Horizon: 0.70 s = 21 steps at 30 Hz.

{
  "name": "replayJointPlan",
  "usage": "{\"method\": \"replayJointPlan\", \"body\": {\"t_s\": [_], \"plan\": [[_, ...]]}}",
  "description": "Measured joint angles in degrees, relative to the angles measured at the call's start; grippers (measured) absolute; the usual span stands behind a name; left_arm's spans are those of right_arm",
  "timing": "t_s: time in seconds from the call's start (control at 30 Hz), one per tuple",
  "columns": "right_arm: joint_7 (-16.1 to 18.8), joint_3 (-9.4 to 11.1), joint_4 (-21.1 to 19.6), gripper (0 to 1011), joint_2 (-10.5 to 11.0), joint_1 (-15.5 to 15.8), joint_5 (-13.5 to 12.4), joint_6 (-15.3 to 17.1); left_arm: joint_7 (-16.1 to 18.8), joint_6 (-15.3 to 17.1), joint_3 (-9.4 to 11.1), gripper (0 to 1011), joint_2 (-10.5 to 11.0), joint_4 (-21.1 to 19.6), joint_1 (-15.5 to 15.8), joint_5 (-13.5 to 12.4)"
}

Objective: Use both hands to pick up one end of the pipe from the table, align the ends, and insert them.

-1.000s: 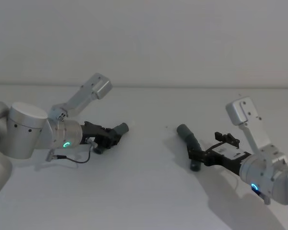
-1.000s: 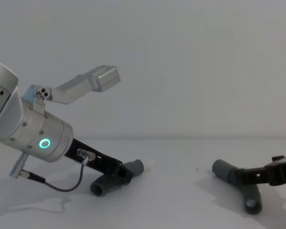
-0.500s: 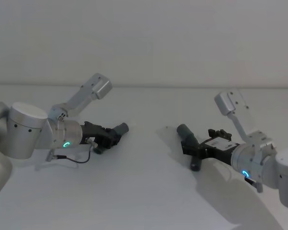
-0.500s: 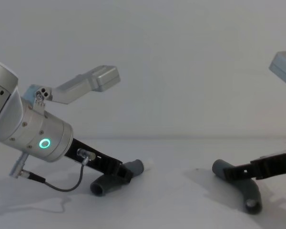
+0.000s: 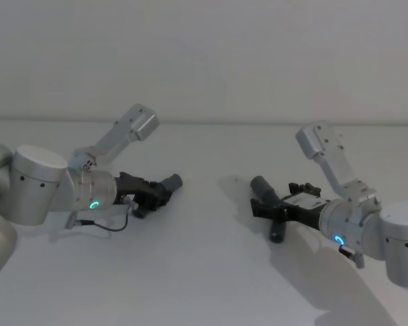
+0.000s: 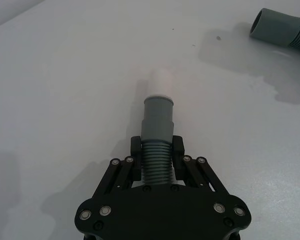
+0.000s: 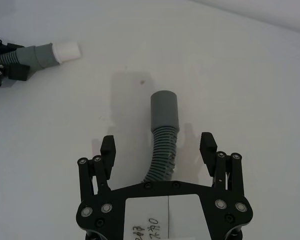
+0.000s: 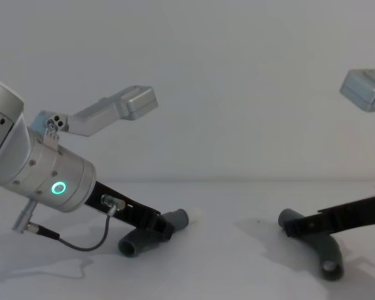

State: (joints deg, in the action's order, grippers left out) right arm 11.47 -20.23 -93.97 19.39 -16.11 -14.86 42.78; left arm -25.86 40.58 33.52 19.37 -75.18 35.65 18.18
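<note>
The left pipe piece (image 5: 164,187) lies left of centre in the head view, and the right pipe piece (image 5: 266,195) right of centre, the 2 well apart on the white table (image 5: 211,278). Each is a short, curved, dark-grey ribbed hose. The left one ends in a narrow grey collar (image 6: 157,120) with a white tapered tip (image 6: 160,84), the right one in a wider open sleeve (image 7: 164,111). In the head view, both ends point toward the middle of the frame. The left gripper (image 6: 156,150) has its fingers clamped on the ribs just behind the narrow collar. In the chest view the hose's far end seems to rest on the table. The right gripper (image 7: 158,145) has its fingers spread, 1 on each side of the ribbed section behind the sleeve and touching neither side. The step in hand appears to be the second grasp: 1 piece is held and the other is only straddled. The next move likely calls for the right fingers to close on the ribs near the sleeve without rolling the curved hose. Both pieces would then be raised so the white tip faces the open sleeve squarely.
</note>
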Motion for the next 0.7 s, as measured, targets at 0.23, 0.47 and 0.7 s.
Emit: {"method": "replayJointPlan", "body": {"t_s": [0.23, 0.47, 0.7], "plan": [[-0.04, 0.12, 0.65, 1001, -0.81, 0.05, 0.01, 0.83, 0.00, 0.00, 0.00, 343, 0.00, 0.00, 0.00, 0.00], [-0.23, 0.22, 1.23, 1001, -1.54, 0.46, 0.22, 1.21, 0.00, 0.00, 0.00, 343, 0.00, 0.00, 0.00, 0.00], [-0.41, 0.34, 1.50, 1001, -2.01, 0.70, 0.47, 1.46, 0.00, 0.00, 0.00, 343, 0.00, 0.00, 0.00, 0.00]]}}
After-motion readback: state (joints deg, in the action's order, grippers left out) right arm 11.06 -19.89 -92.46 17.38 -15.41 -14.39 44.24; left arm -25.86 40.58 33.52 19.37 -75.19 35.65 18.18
